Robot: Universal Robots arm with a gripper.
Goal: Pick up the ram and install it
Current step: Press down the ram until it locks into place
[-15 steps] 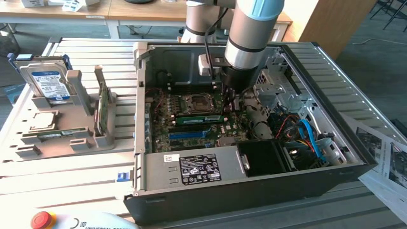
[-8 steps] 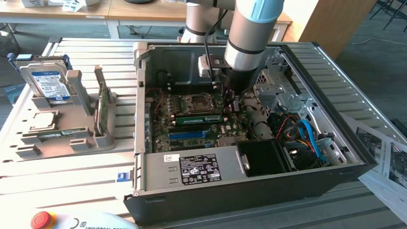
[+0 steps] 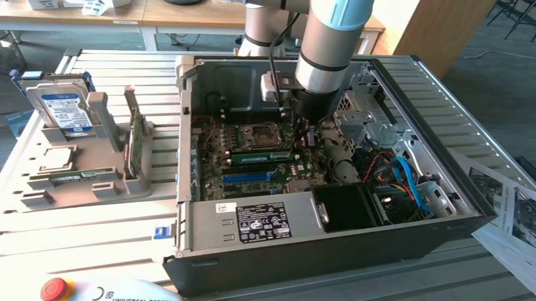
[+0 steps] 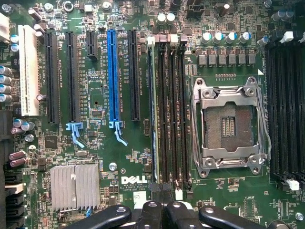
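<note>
1. Ram (image 3: pixel 261 157): the thin green stick stands on edge in a memory slot of the motherboard (image 3: pixel 219 164), inside the open computer case (image 3: pixel 335 251). It sits between the empty CPU socket (image 3: pixel 253 134) and the blue expansion slot (image 3: pixel 251 177).
2. Gripper (image 3: pixel 307 133): it hangs low inside the case over the board. Its jaws are pressed together with nothing between them, so the stick is not in its hold.
3. Direction: on the exterior view's clock face the ram lies at about 8 o'clock from the fingertips, near them and lower.
4. Long axis: in that view the stick runs roughly from 9 to 3 o'clock, parallel to the blue slot. Its 3 o'clock end is the one nearest the gripper.
5. Wrist view: the ram (image 4: pixel 152 114) shows edge-on as a narrow line in the outermost slot of the bank beside the socket. Its length points toward the closed gripper (image 4: pixel 165 212), and its near end is just beside the fingertips, slightly off their centre line.
6. Judgement: the stick looks already placed in its slot. Whether it is fully seated and the latches are closed cannot be told.
7. Elsewhere: the grey parts tray (image 3: pixel 50 188) with the hard drive (image 3: pixel 63 106) sits at 9 o'clock, well apart from the arm.
</note>
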